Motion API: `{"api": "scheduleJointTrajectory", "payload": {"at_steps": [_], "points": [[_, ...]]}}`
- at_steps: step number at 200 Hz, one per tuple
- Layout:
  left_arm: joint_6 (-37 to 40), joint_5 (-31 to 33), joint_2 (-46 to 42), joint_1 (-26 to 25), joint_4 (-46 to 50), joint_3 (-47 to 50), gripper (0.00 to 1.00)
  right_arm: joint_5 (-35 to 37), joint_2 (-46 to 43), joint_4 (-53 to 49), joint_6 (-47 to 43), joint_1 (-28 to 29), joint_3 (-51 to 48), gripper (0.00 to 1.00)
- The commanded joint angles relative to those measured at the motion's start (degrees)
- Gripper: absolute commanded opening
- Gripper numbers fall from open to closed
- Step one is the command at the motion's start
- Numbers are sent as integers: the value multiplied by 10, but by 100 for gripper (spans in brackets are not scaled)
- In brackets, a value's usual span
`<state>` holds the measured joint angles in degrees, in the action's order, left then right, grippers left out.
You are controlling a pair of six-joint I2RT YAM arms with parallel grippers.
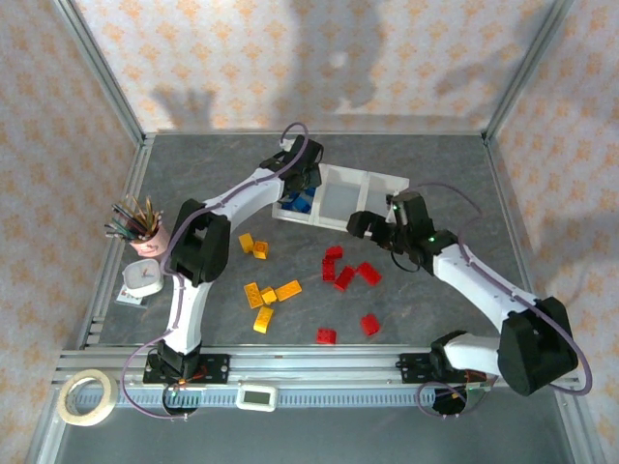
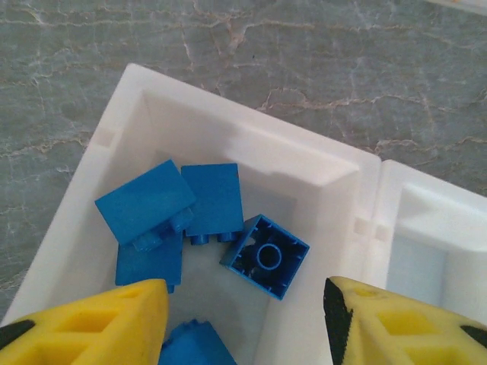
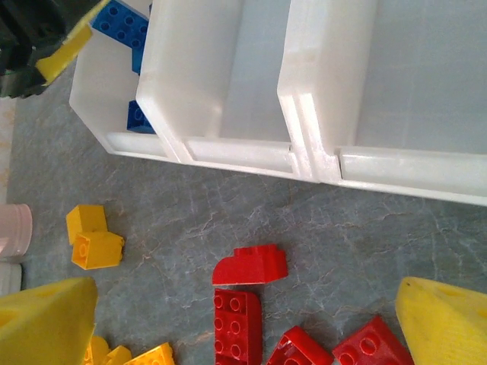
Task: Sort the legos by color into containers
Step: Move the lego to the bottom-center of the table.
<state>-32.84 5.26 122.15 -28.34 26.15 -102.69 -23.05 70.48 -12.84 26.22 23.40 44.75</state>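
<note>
Left gripper (image 2: 243,313) jaws apart, empty, over tray (image 2: 251,144): I count blues (image 2: 190,205) done. Reds (image 1: 348,274), yellows (image 1: 266,295) remain on tabletop (image 1: 455,184). Right gripper (image 3: 245,289) spread wide, empty.

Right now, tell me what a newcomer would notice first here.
Blue bricks piled in the end compartment of the white tray, with the left pincer hanging open above them. Nearer the arms, red bricks and yellow bricks lie scattered on the grey table.
</note>
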Motion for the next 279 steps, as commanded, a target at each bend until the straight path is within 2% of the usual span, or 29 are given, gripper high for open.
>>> {"api": "scheduleJointTrajectory", "payload": {"at_steps": [1, 33, 82, 97, 152, 185, 224, 245, 279], "points": [[16, 17, -55, 1, 14, 17, 59, 48, 8, -44, -26, 8, 25, 100], [16, -10, -123, 2, -15, 91, 60, 100, 39, -82, -33, 14, 46, 100], [-4, -74, -261, -13, -72, 238, 61, 159, 57, -153, -17, 61, 63, 100], [-24, -76, -293, -24, -66, 275, 62, 180, 52, -168, -15, 72, 48, 100], [-84, -81, -388, -97, -106, 407, 66, 142, 34, -94, -18, 76, -42, 96], [-128, -84, -423, -122, -161, 472, 67, 160, 67, -67, -18, 75, -53, 85], [-142, -76, -444, -131, -175, 499, 70, 135, 81, -28, -35, 79, -75, 74], [-152, -67, -458, -131, -182, 519, 71, 111, 94, -28, -40, 81, -81, 66], [-159, -61, -479, -131, -194, 546, 73, 120, 76, -45, -22, 110, -102, 58]]}}
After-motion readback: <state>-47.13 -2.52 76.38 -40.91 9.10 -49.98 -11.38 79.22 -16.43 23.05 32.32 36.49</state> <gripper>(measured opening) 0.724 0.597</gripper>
